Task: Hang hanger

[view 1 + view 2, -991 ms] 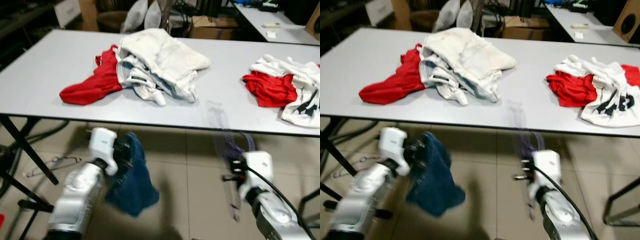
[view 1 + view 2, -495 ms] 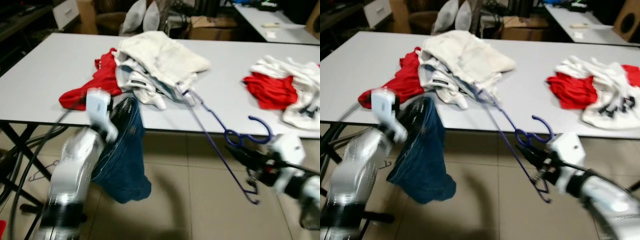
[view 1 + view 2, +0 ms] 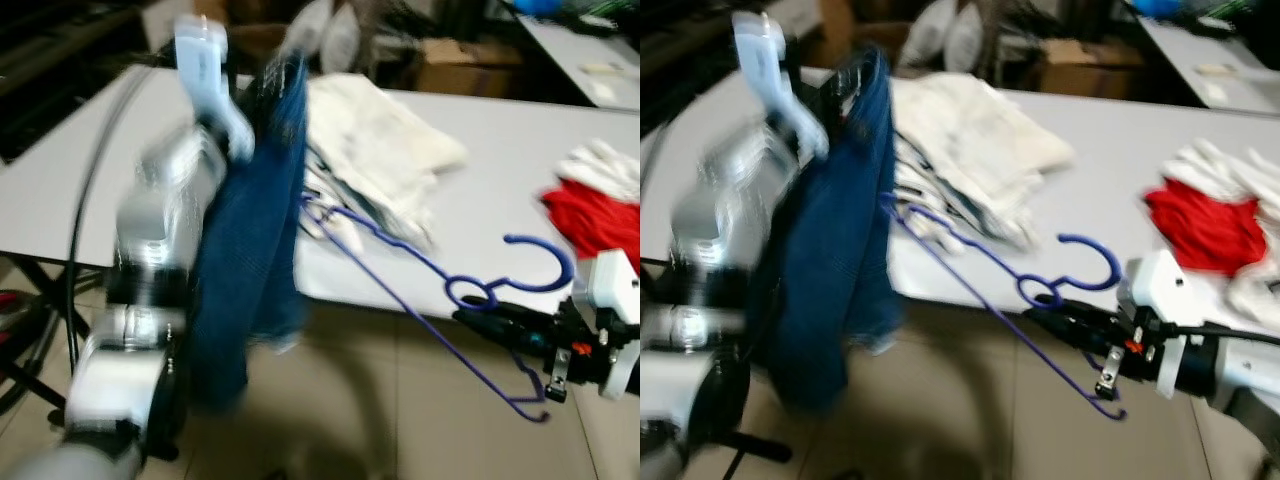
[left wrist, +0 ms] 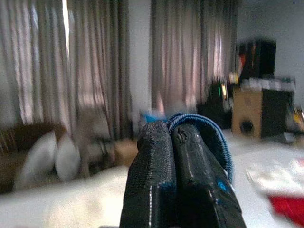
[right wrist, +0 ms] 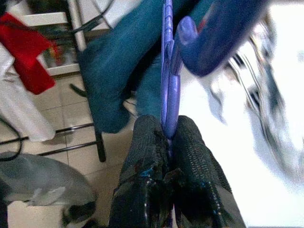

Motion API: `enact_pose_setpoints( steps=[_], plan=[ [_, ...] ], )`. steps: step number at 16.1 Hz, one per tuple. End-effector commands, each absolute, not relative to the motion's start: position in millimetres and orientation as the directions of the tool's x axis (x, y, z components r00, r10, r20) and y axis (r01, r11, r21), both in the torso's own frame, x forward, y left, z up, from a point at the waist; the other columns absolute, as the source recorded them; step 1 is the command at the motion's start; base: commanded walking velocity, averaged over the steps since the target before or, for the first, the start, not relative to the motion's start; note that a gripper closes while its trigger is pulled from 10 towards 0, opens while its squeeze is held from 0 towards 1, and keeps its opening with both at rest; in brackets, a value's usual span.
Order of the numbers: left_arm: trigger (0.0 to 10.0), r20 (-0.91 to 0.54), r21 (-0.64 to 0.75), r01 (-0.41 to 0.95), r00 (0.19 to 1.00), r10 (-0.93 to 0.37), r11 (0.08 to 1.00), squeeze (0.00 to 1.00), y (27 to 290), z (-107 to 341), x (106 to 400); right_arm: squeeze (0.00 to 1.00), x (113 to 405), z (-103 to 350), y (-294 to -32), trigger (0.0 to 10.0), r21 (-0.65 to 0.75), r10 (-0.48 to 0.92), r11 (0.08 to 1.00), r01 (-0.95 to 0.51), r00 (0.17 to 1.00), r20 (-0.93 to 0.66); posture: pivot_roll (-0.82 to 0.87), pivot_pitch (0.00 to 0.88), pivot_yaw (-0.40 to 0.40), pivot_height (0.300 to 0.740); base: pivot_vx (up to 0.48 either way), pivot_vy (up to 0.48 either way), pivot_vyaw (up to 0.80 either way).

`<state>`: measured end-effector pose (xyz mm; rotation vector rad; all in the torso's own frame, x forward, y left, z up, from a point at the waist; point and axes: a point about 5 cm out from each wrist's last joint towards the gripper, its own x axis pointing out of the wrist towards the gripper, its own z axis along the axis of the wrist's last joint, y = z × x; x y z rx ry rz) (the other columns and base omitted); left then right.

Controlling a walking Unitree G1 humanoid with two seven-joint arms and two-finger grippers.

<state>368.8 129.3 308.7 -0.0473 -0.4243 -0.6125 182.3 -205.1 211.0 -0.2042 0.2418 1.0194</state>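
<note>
My left arm is raised over the white table; its gripper is shut on the top edge of a dark blue garment that hangs down in front of the table. In the left wrist view the fingers pinch a blue hem. At the lower right my right gripper is shut on the neck of a purple hanger, just below its hook. The hanger's frame points left, toward the blue garment. In the right wrist view the fingers clamp the purple hanger.
A heap of white clothes lies mid-table behind the hanger. Red and white clothes lie at the table's right end. Cardboard boxes and a second table stand behind. Tiled floor lies below, and black table legs stand at the left.
My left arm has lifted the blue garment from below the table edge to above the tabletop. The right gripper has raised the hanger. The camera has shifted.
</note>
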Motion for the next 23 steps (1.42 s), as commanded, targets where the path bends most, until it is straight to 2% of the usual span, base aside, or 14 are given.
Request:
enact_pose_setpoints(
  steps=[1, 4, 7, 8, 10, 11, 12, 14, 15, 17, 18, 20, 21, 23],
  plan=[
    [10.0, 0.436, 0.084, 0.561, 0.722, -0.537, 0.823, 0.0, 137, 316, 368, 0.0, 179, 211, -197, 10.0, -0.039, 0.842, 0.46, -0.887, 0.45, -0.296, 0.0, 0.0, 0.028, 0.74, 0.405, 0.0, 0.0],
    [10.0, 0.557, 0.067, 0.677, 0.584, -0.59, 0.733, 0.0, 106, 360, 363, 0.0, 199, 197, -169, 10.0, -0.07, 0.852, 0.408, -0.91, 0.407, -0.329, 0.01, 0.0, 0.027, 0.74, 0.404, 0.0, 0.0],
    [10.0, 0.62, 0.066, 0.739, 0.496, -0.608, 0.67, 0.0, 97, 384, 354, 0.0, 222, 189, -160, 10.0, -0.145, 0.806, 0.451, -0.88, 0.472, -0.357, 0.02, 0.0, 0.018, 0.74, 0.401, 0.0, 0.0],
    [10.0, 0.655, 0.07, 0.775, 0.44, -0.615, 0.629, 0.0, 96, 397, 346, 0.0, 244, 190, -160, 10.0, -0.241, 0.741, 0.519, -0.82, 0.572, -0.353, 0.02, 0.0, 0.018, 0.74, 0.401, 0.0, 0.0],
    [10.0, 0.687, 0.076, 0.788, 0.402, -0.606, 0.61, 0.0, 101, 409, 339, 0.0, 280, 206, -171, 10.0, -0.382, 0.592, 0.666, -0.641, 0.765, -0.253, 0.03, 0.0, 0.013, 0.74, 0.399, 0.0, 0.0],
    [10.0, 0.703, 0.072, 0.788, 0.395, -0.591, 0.612, 0.0, 109, 414, 336, 0.0, 302, 230, -182, 10.0, -0.426, 0.481, 0.768, -0.477, 0.87, -0.107, 0.03, 0.0, 0.008, 0.74, 0.398, 0.0, 0.0],
    [10.0, 0.715, 0.065, 0.788, 0.391, -0.58, 0.612, 0.0, 116, 415, 334, 0.0, 315, 259, -193, 10.0, -0.429, 0.384, 0.844, -0.322, 0.921, 0.063, 0.03, 0.0, 0.006, 0.74, 0.398, 0.0, 0.0],
    [10.0, 0.71, 0.063, 0.753, 0.427, -0.56, 0.654, 0.0, 132, 408, 333, 0.0, 318, 299, -199, 10.0, -0.395, 0.336, 0.894, -0.211, 0.899, 0.281, 0.03, 0.0, 0.004, 0.74, 0.382, 0.0, 0.0],
    [10.0, 0.707, 0.056, 0.744, 0.442, -0.553, 0.666, 0.0, 137, 404, 333, 0.0, 317, 304, -199, 10.0, -0.394, 0.337, 0.897, -0.202, 0.889, 0.31, 0.03, 0.0, 0.004, 0.74, 0.345, 0.0, 0.0],
    [10.0, 0.624, 0.046, 0.655, 0.57, -0.534, 0.754, 0.0, 159, 369, 339, 0.0, 314, 308, -194, 10.0, -0.409, 0.378, 0.883, -0.231, 0.865, 0.328, 0.03, 0.0, 0.006, 0.74, 0.148, 0.0, 0.0],
    [10.0, 0.577, 0.042, 0.648, 0.605, -0.548, 0.76, 0.0, 161, 350, 340, 0.0, 313, 302, -191, 10.0, -0.432, 0.403, 0.865, -0.255, 0.866, 0.297, 0.03, 0.0, 0.008, 0.74, 0.0, 0.0, 0.0],
    [10.0, 0.426, 0.071, 0.633, 0.68, -0.597, 0.771, 0.0, 162, 300, 337, 0.0, 309, 287, -186, 10.0, -0.472, 0.463, 0.822, -0.32, 0.857, 0.225, 0.03, 0.0, 0.009, 0.74, 0.0, 0.0, 0.0],
    [10.0, 0.231, 0.095, 0.668, 0.706, -0.67, 0.738, 0.0, 157, 248, 325, 0.0, 300, 274, -185, 10.0, -0.472, 0.506, 0.796, -0.379, 0.845, 0.175, 0.03, 0.0, 0.005, 0.74, 0.0, 0.0, 0.0],
    [10.0, 0.04, 0.099, 0.704, 0.703, -0.71, 0.703, 0.0, 152, 212, 314, 0.0, 294, 267, -188, 10.0, -0.471, 0.516, 0.786, -0.4, 0.845, 0.143, 0.03, 0.0, 0.005, 0.74, 0.0, 0.0, 0.0]
  ],
)
